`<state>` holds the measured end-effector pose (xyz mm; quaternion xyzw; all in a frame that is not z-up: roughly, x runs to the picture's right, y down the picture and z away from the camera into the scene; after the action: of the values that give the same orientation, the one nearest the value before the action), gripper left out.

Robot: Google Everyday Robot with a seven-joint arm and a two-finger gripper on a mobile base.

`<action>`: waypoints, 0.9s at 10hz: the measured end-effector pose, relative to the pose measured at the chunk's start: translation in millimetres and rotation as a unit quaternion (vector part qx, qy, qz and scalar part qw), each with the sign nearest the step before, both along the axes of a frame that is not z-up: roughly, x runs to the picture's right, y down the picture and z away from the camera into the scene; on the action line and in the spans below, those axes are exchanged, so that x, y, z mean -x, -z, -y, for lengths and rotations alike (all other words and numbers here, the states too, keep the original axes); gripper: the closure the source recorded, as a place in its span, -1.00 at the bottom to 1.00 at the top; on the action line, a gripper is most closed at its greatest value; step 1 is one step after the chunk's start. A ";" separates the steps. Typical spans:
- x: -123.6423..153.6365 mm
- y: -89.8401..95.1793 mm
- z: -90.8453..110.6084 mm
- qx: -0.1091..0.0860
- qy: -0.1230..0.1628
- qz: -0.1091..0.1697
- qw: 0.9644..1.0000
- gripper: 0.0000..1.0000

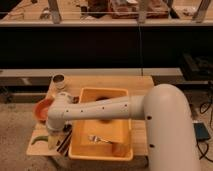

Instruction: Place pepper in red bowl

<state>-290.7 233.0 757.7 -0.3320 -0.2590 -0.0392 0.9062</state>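
Observation:
The green pepper [39, 138] lies on the front left corner of the wooden table [142, 82]. The red bowl [42, 109] sits just behind it at the table's left edge, partly covered by my arm's wrist. My gripper [53, 141] points down at the table, right beside the pepper's right end. I cannot tell whether it touches the pepper.
A large yellow tub [102, 95] fills the middle of the table, with a fork [100, 138] and an orange piece [118, 148] inside. A metal can [59, 80] stands at the back left. Dark items [65, 143] lie between gripper and tub.

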 end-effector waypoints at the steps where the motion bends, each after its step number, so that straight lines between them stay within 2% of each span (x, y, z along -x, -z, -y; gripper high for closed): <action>1: 3.5 -7.3 -8.5 0.008 -0.002 0.004 1.000 -0.60; 2: 5.8 -13.6 -13.6 0.012 -0.001 0.009 1.000 -0.60; 5: 24.9 -19.4 -25.2 0.003 0.019 0.026 0.999 -0.57; 8: 20.6 -23.7 -30.1 0.003 0.014 0.018 1.000 -0.02; 9: 18.9 -25.3 -30.8 0.006 0.009 0.015 1.000 0.22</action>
<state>-309.6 263.8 783.1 -0.3386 -0.2697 -0.0503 0.9000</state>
